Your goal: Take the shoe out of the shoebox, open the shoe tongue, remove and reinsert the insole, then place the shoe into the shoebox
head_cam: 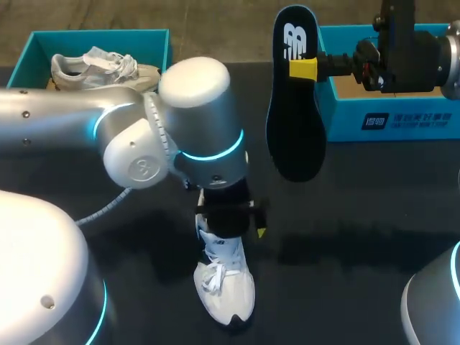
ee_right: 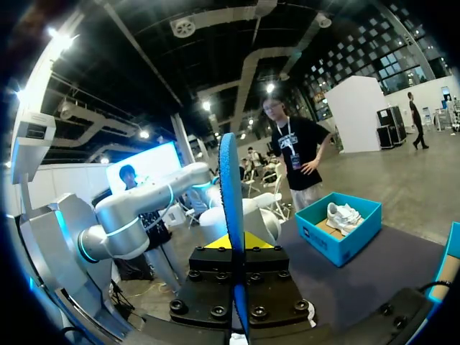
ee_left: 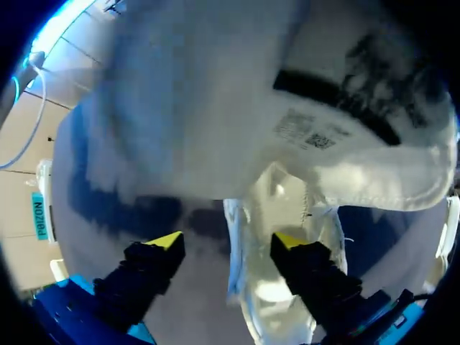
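A white shoe (head_cam: 224, 284) lies on the black table near its front edge, toe toward me. My left gripper (head_cam: 228, 223) points down at the shoe's opening. In the left wrist view its fingers (ee_left: 230, 243) stand open, one yellow tip inside the shoe (ee_left: 287, 180), the other outside, with the shoe's collar edge between them and the lifted tongue ahead. My right gripper (head_cam: 303, 68) is shut on a black insole (head_cam: 295, 108) with a blue rim and holds it in the air at the back. Seen edge-on, the insole (ee_right: 230, 187) stands pinched between the right gripper's yellow tips (ee_right: 235, 241).
A teal shoebox (head_cam: 36, 43) at the back left holds a second white shoe (head_cam: 100, 66). Another teal shoebox (head_cam: 402, 118) stands at the back right, under my right arm. Bare black table (head_cam: 359, 237) lies to the right of the shoe.
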Controlling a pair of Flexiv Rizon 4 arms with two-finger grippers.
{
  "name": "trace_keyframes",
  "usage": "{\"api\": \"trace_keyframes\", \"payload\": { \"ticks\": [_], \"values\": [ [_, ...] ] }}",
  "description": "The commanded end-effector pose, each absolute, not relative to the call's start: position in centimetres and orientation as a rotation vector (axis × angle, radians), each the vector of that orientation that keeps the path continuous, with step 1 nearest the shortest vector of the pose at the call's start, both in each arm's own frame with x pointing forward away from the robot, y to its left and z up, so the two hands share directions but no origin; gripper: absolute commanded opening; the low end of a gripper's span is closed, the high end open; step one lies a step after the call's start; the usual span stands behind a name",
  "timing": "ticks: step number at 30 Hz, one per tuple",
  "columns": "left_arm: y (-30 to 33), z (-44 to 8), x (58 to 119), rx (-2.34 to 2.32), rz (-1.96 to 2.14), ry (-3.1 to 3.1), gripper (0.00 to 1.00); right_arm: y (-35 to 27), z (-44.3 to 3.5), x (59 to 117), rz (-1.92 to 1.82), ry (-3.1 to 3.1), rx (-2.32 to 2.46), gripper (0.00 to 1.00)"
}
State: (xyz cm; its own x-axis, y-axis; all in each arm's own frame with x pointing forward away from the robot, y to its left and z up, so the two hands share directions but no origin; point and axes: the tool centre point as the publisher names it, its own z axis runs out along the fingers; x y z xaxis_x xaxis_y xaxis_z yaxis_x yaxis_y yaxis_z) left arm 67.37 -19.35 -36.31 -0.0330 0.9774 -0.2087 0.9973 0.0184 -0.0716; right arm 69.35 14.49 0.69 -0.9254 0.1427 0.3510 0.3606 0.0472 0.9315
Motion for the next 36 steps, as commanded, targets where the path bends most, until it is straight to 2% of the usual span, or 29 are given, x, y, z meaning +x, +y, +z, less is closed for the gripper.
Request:
{"api": "trace_keyframes", "payload": {
  "ticks": [1,12,36],
  "values": [
    [-17.0,-33.4,67.4,2.011,-0.392,2.116,1.0,14.7,0.6,69.5,-1.995,-2.149,-0.524,0.0],
    [-15.6,-28.5,68.6,1.778,-0.624,1.941,1.0,14.7,0.6,69.5,-1.995,-2.149,-0.524,0.0],
    [-13.3,-21.7,71.1,1.425,-0.936,1.584,1.0,14.7,0.6,69.5,-1.995,-2.149,-0.524,0.0]
  ]
}}
